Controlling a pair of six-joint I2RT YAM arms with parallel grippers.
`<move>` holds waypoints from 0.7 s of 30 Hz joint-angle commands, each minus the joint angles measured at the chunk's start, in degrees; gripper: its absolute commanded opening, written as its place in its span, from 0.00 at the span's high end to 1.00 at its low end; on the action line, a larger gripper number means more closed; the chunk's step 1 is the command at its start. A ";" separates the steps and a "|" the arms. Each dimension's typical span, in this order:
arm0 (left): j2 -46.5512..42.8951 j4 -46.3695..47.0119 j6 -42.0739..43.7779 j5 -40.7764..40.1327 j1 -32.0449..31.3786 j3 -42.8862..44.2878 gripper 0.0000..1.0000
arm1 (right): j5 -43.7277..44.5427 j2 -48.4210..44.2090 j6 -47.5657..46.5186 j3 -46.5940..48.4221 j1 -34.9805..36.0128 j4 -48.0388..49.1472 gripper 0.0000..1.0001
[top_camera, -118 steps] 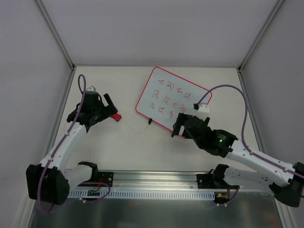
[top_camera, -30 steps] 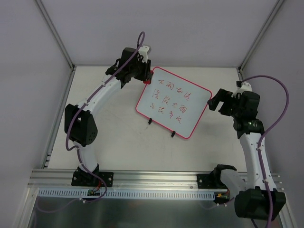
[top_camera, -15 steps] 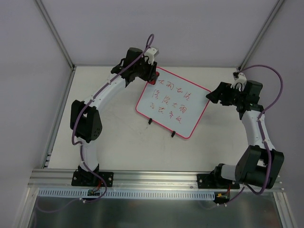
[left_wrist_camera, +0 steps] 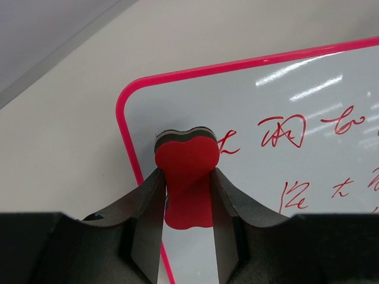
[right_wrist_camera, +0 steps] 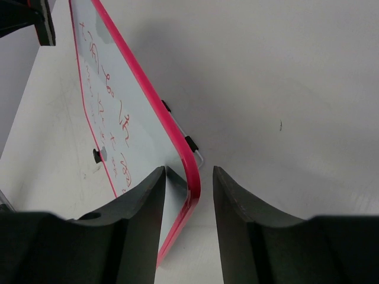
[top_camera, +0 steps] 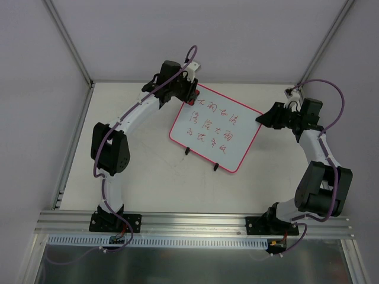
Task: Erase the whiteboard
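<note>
- Left gripper [left_wrist_camera: 185,177]: pinching a red eraser [left_wrist_camera: 186,157]. The whiteboard [left_wrist_camera: 308,89] corner lies directly under the fingertips; contact unclear.
- Right gripper [right_wrist_camera: 188,170]: jaws spread, straddling the whiteboard's pink edge, not yet clamped.

Left arm [top_camera: 127,115] and right arm [top_camera: 317,151] reach far forward, left fingers [left_wrist_camera: 145,219] pinched close, right fingers [right_wrist_camera: 142,219] parted.

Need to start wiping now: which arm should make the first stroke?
Left. The left gripper clamps the red eraser at the whiteboard corner beside the writing; the right gripper only straddles the opposite edge, without an eraser.
</note>
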 commanded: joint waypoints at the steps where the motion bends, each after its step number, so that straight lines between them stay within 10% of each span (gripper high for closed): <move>1: 0.77 3.16 2.62 -0.74 -0.90 2.24 1.00 | -4.43 0.30 -0.75 2.01 -0.61 3.99 0.61; 12: 1.91 4.48 2.97 -2.41 -1.52 1.63 1.00 | -13.49 3.81 -1.45 1.66 -1.31 5.66 0.67; 21: 1.56 5.88 3.59 -3.91 -1.78 0.31 1.00 | -15.16 4.52 -2.06 1.48 -2.01 6.01 1.00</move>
